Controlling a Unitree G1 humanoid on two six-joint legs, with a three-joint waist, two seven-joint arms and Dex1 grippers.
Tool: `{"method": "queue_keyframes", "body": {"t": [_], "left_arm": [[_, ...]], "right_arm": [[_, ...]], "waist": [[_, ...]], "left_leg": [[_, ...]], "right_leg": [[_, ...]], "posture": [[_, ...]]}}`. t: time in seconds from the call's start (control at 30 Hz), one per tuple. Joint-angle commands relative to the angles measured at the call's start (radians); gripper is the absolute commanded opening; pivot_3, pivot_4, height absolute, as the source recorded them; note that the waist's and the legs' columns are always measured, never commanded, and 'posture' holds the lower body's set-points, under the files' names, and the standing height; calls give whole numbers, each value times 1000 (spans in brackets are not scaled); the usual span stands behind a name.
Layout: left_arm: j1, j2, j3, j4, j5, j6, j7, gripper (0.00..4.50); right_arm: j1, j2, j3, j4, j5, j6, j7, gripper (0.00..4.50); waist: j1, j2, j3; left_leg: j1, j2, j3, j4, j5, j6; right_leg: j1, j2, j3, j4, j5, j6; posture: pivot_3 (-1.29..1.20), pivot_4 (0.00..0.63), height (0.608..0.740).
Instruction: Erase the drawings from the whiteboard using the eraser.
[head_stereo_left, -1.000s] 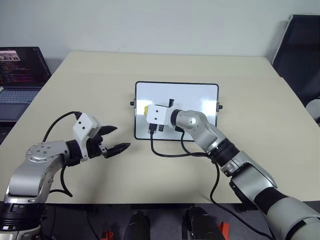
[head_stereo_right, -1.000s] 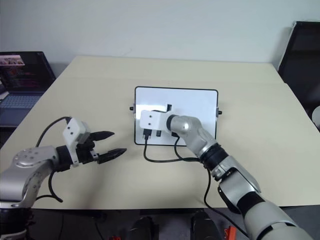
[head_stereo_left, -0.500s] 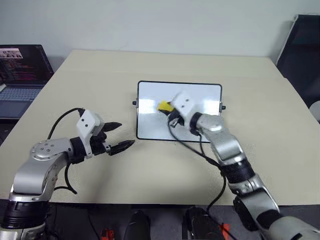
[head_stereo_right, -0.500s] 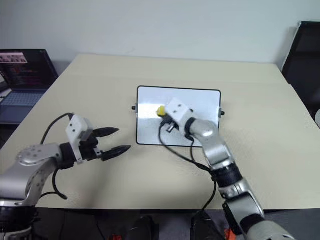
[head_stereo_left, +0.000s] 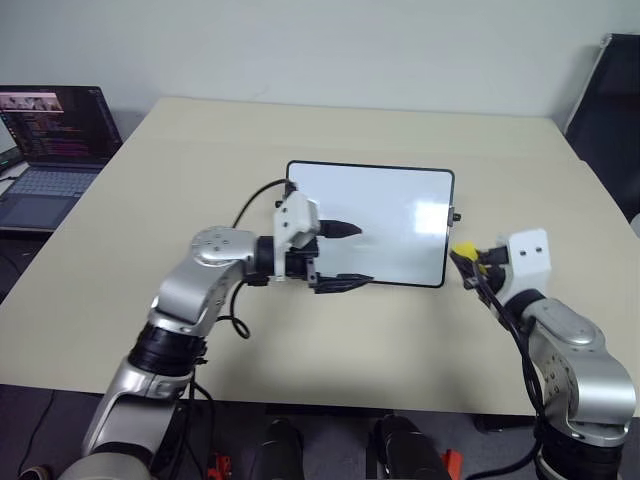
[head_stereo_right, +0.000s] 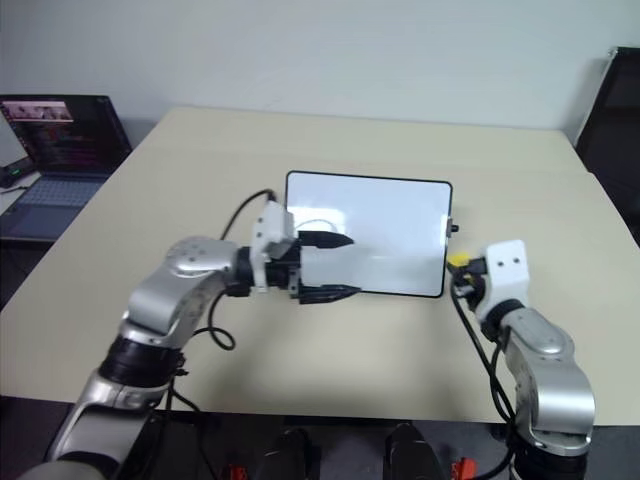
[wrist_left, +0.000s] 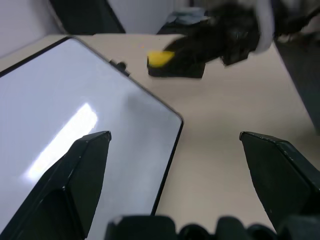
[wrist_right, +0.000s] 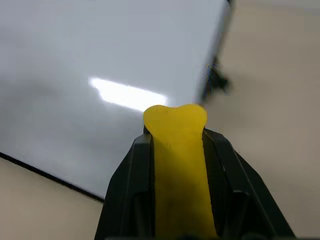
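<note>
Two fingers of your right gripper (wrist_right: 175, 150) pinch the eraser (wrist_right: 176, 150); it looks light and squashy. Left gripper (head_stereo_left: 345, 255) gapes empty over the whiteboard (head_stereo_left: 400, 215).

The open left gripper (head_stereo_left: 345, 253) hides part of the glossy white, black-framed whiteboard's (head_stereo_left: 400, 205) near-left surface; no marks are discernible.

I see a beige tabletop (head_stereo_left: 300, 140) running back to a plain pale wall (head_stereo_left: 320, 45). At the far left, on a lower grey surface, an open laptop (head_stereo_left: 50, 140) shows a lit screen with lines of text. At the far right a dark panel (head_stereo_left: 605, 90) stands beside the tabletop's corner. The light is even and soft, with a bright glare streak on glossy surfaces.
</note>
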Motion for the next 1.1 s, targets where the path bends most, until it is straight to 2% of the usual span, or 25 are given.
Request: {"method": "queue_keyframes", "body": {"t": [0.03,0.23,0.43,0.63,0.77,0.93,1.03,1.1], "left_arm": [[-85,-59,-54,54,36,-66,-49,4500],[-169,-133,-110,143,105,-166,-94,4500],[-178,-165,-135,178,151,-223,-117,4500],[-161,-183,-124,189,174,-241,-104,4500],[-114,-157,-80,164,160,-212,-70,4500],[44,-53,97,39,67,-68,34,4500],[286,-8,287,-129,-33,62,159,4500],[404,-18,349,-216,-42,96,255,4500]], "right_arm": [[-11,-26,-37,23,11,-11,-31,974],[-47,-49,-68,139,24,-71,-71,974],[-47,-54,-78,218,55,-121,-88,974],[-43,-42,-104,345,88,-252,-101,2953],[-33,-47,-100,326,110,-311,-93,4340],[40,-91,-97,50,232,-267,-6,4426],[122,-65,-19,-103,240,-310,-22,4426],[177,-44,22,-117,213,-360,-45,4426]], "waist": [[-9,0,0],[-26,2,0],[-29,2,0],[-31,2,0],[-33,4,0],[-41,10,3],[-40,11,1],[-37,11,1]], "left_leg": [[0,0,0,0,0,0],[2,0,0,0,0,1],[1,0,0,-1,0,1],[1,0,0,-1,0,1],[1,0,0,-1,0,1],[2,1,-1,-3,0,1],[2,2,-2,-2,0,1],[3,2,-2,-3,0,1]], "right_leg": [[0,0,0,0,0,0],[0,1,0,2,0,0],[0,1,0,1,3,5],[0,1,0,1,3,5],[0,1,1,1,3,6],[-1,2,1,3,3,6],[-1,2,0,2,3,6],[0,2,0,2,1,5]], "posture": [[0,150,740],[0,150,740],[0,150,740],[0,150,740],[0,150,740],[0,150,740],[0,150,740],[0,150,740]]}}
